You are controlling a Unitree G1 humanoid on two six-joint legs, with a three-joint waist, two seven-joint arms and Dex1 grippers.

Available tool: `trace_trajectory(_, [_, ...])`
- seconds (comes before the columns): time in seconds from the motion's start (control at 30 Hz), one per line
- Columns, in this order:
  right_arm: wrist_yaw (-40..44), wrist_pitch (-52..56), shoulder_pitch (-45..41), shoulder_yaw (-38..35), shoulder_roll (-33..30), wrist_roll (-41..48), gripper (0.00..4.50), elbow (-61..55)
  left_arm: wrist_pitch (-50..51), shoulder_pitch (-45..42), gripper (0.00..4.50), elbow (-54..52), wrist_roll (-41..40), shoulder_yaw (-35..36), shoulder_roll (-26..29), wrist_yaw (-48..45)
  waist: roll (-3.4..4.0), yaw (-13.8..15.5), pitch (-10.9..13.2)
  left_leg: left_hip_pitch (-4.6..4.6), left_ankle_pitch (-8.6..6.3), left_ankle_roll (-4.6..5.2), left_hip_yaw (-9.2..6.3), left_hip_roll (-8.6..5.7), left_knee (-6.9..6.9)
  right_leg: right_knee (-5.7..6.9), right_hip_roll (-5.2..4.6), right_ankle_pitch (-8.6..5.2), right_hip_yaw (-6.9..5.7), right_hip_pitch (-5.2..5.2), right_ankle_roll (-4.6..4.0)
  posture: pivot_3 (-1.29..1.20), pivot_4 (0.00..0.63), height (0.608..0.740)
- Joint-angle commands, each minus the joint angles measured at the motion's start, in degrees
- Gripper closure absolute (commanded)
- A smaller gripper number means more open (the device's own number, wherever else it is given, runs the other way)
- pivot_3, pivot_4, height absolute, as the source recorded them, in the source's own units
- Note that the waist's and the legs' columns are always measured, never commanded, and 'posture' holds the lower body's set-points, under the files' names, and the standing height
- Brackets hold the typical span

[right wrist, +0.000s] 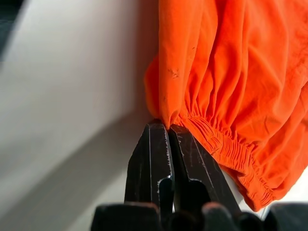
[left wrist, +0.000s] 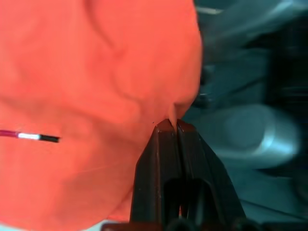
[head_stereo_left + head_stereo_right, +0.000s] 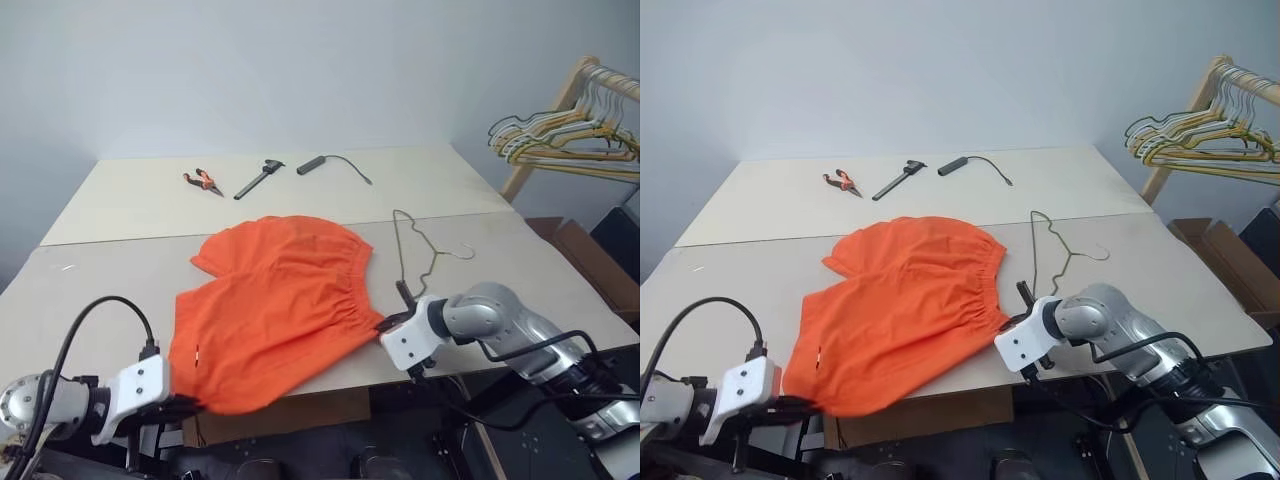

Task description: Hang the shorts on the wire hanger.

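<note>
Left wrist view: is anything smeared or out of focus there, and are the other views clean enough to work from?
Left wrist view: the background right of the shorts is smeared, while the left claw and fabric edge stay crisp. Right wrist view: the gathered waistband is sharp, with the table softly blurred. Head views: even light, no glare, and the wire hanger is readable.

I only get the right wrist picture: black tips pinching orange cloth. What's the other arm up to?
Observer: The left end effector is shut on the shorts too, at the hem hanging over the near table edge.
Operator: Where's the hanger it needs?
Observer: The wire hanger lies flat on the table, just beyond the right end effector and beside the waistband.
Operator: Anything else lying about?
Observer: At the far side: orange-handled pliers, a dark hand tool and a black cabled stick.
</note>
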Motion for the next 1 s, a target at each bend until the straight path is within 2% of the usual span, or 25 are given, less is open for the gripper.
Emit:
trace_trajectory(0.03, [1.7,-0.6,0.5,-1.6,-0.5,1.5,4.46,-1.5,0.4,1.2,4.5,-1.7,-0.5,0.4,1.3,-1.4,0.0,0.0,0.0,0.01,0.0,0.0,0.0,0.0,0.0,0.01,0.01,-0.01,-0.02,0.01,-0.01,0.08,0.0,0.74])
trace_trajectory(0.17, [4.6,-0.6,1.4,-1.6,-1.2,2.7,4.46,-1.9,0.7,1.4,4.5,-1.8,-0.2,0.5,1.6,-1.4,0.0,0.0,0.0,0.04,0.01,0.0,-0.02,0.0,0.03,0.06,0.01,-0.23,-0.02,0.03,-0.27,0.09,0.0,0.74])
trace_trajectory(0.2, [5.5,-0.7,1.6,-1.7,-1.3,3.6,4.23,-2.2,0.0,0.6,4.28,-1.2,1.0,-0.1,1.2,-0.3,0.0,0.0,0.0,0.05,0.01,0.0,-0.02,0.0,0.03,0.07,0.01,-0.28,-0.02,0.04,-0.25,0.09,0.0,0.74])
trace_trajectory(0.27, [6.1,0.5,1.8,-2.2,-0.9,4.4,3.72,-2.7,-0.5,-0.9,3.81,0.1,1.8,-1.0,0.2,1.3,0.0,0.1,0.0,0.06,0.01,0.0,-0.03,0.0,0.04,0.07,0.01,-0.31,-0.02,0.06,-0.18,0.09,0.0,0.74])
trace_trajectory(0.4, [6.5,0.6,1.7,-2.9,-1.3,4.2,2.36,-2.2,-1.8,-1.0,2.58,0.8,1.8,-0.6,0.7,0.6,-0.01,0.2,0.0,0.06,0.01,0.0,-0.03,-0.02,0.05,0.07,0.0,-0.26,-0.03,0.08,-0.27,0.09,0.0,0.74])
trace_trajectory(0.47, [7.5,1.1,2.0,-3.9,-2.6,5.4,1.64,-2.2,-1.9,-0.3,1.91,1.3,0.8,1.4,1.2,-0.7,-0.01,0.0,0.0,0.04,0.01,0.0,-0.02,-0.02,0.06,0.07,-0.01,-0.24,-0.01,0.05,-0.31,0.09,0.0,0.74])
trace_trajectory(0.63, [10.7,7.4,3.1,-10.8,-5.5,15.6,0.0,-4.6,-1.6,1.0,0.3,4.3,-2.4,9.7,2.1,-4.7,-0.03,0.0,0.0,0.04,0.01,0.0,-0.02,0.0,0.05,0.05,-0.02,-0.23,-0.04,0.03,-0.35,0.07,0.0,0.74])
trace_trajectory(0.67, [11.0,9.2,3.1,-12.5,-5.6,17.9,0.0,-5.1,-1.6,0.7,0.02,5.1,-2.8,11.0,2.2,-5.1,-0.03,0.0,0.0,0.05,0.01,0.0,-0.04,0.01,0.05,0.05,-0.01,-0.24,-0.05,0.04,-0.34,0.07,0.0,0.74])
trace_trajectory(0.73, [10.2,14.7,2.5,-15.8,-5.2,21.1,0.0,-5.8,-2.6,-0.7,0.02,7.3,-2.7,13.0,1.8,-4.4,-0.02,0.0,0.0,0.06,0.01,0.0,-0.06,0.04,0.05,0.06,0.0,-0.29,-0.08,0.04,-0.27,0.07,0.0,0.74])
trace_trajectory(0.87, [3.7,36.7,-3.6,-18.0,0.3,22.3,0.0,-4.0,-1.3,-7.6,0.02,8.4,-7.5,14.4,-1.0,-1.6,-0.02,-0.1,0.0,0.11,0.02,-0.02,-0.07,0.05,0.08,0.14,-0.01,-0.26,-0.07,0.04,-0.33,0.07,0.0,0.74])
trace_trajectory(0.9, [1.7,42.0,-5.2,-18.0,2.2,22.3,0.0,-3.1,0.1,-9.5,0.02,7.9,-9.1,14.1,-1.7,-0.6,-0.02,-0.2,0.0,0.1,0.02,-0.02,-0.09,0.05,0.08,0.13,-0.01,-0.21,-0.05,0.03,-0.4,0.07,0.0,0.74])
trace_trajectory(1.0, [-13.8,63.0,-13.1,-21.1,15.2,20.4,0.0,6.5,3.6,-17.2,0.02,3.6,-16.5,11.5,-5.4,3.1,-0.1,-0.4,0.0,0.11,0.02,-0.03,-0.09,0.06,0.09,0.2,-0.01,-0.1,0.0,0.03,-0.46,0.07,0.0,0.74])
